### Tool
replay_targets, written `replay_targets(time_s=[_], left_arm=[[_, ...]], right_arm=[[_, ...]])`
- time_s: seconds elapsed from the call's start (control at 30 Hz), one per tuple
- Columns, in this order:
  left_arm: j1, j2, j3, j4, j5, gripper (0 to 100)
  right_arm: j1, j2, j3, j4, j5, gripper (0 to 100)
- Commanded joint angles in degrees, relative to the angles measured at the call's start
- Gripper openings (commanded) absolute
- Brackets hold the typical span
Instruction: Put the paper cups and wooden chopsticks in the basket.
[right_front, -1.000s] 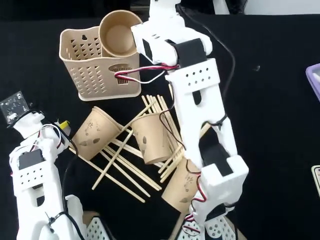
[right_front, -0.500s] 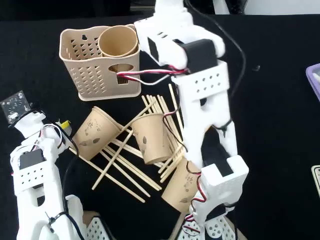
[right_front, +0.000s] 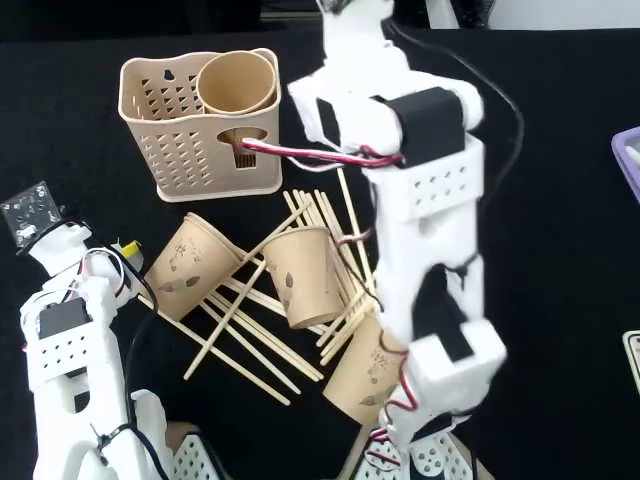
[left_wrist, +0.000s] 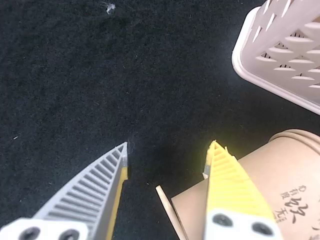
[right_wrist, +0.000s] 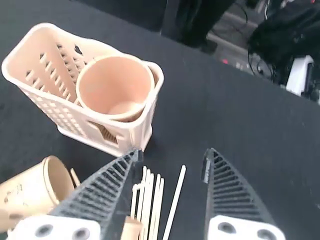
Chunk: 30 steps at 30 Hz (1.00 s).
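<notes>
Basket (right_front: 190, 160): holds one cup (right_front: 237, 82).
Chopsticks (right_front: 255, 345): scattered among three fallen cups (right_front: 300, 275) on desk (right_front: 540, 200).
Right hand (right_wrist: 171, 152): released, empty, near basket.
Left hand (left_wrist: 168, 145): released, empty.

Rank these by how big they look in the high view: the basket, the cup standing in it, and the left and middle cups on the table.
1. basket
2. left cup and middle cup: they look about alike, so no ranking between them
3. cup in the basket, with mostly its mouth showing
</notes>
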Motion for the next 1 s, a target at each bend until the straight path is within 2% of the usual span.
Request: replay_targets(time_s=[0.0,0.2,0.4,0.67,0.97], left_arm=[[0.4,-1.1,-0.4,-0.9,-0.1,25],[0.7,-1.1,-0.4,-1.0,0.0,25],[0.7,-1.1,-0.4,-1.0,0.1,25],[0.7,-1.1,-0.4,-1.0,0.1,25],[0.7,-1.1,-0.4,-1.1,0.2,25]], right_arm=[[1.5,-13.3,16.0,1.8,3.8,19.8],[7.4,-34.7,51.8,1.1,13.1,19.8],[9.2,-44.1,78.0,-2.1,25.0,19.8],[9.1,-43.2,86.0,1.3,35.8,19.8],[9.1,-32.5,89.2,1.8,48.4,19.8]])
